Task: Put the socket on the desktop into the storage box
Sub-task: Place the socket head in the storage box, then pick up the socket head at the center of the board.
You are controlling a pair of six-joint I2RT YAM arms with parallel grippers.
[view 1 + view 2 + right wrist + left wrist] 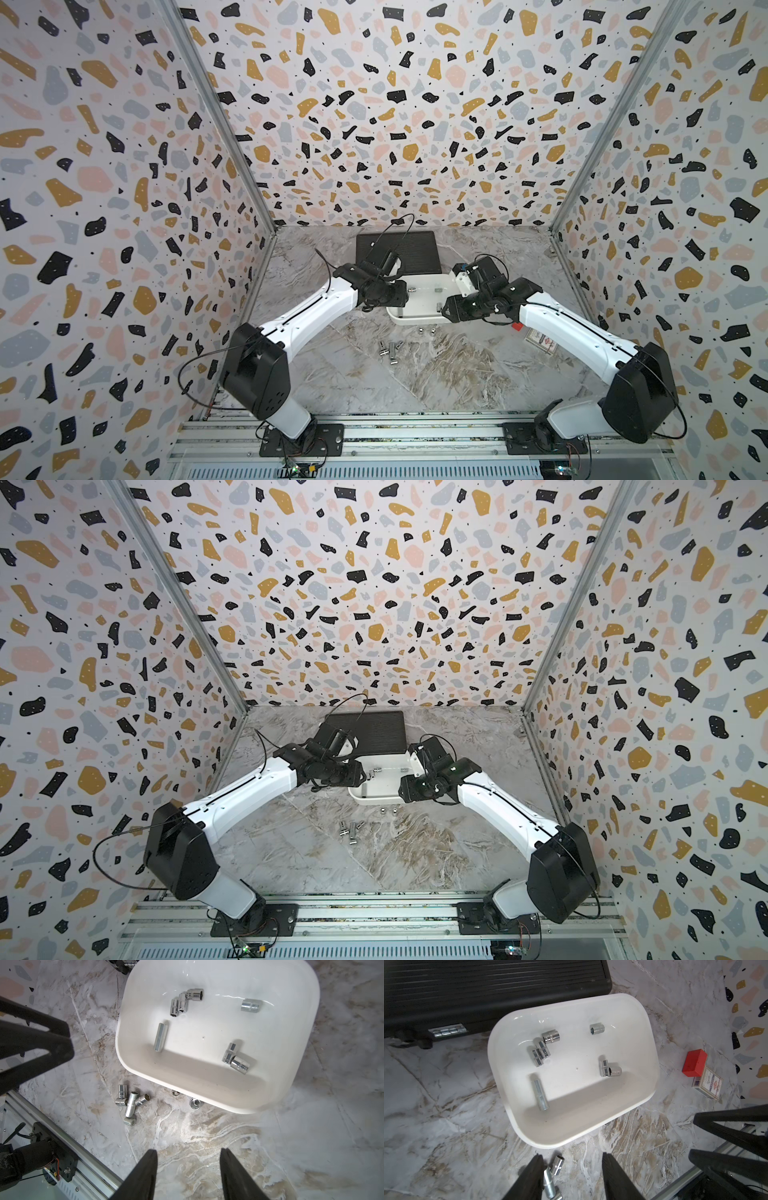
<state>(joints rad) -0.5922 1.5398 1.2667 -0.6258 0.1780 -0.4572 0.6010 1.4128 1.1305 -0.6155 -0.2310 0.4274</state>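
Sockets [131,1103] lie clustered on the tabletop [207,1136] just beside the storage box [207,1084], others already inside; left end effector [572,1155] and right end effector [188,1150] are both spread, empty; next, I think, descend on one outer socket, pinching across its width.

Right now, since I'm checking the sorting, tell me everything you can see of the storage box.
The storage box is a white, glossy, plastic-looking tub, shallow, rectangular with rounded corners, open-topped. It sits upright on the desktop, close beside the black ribbed case. Seven chrome sockets lie on its floor.
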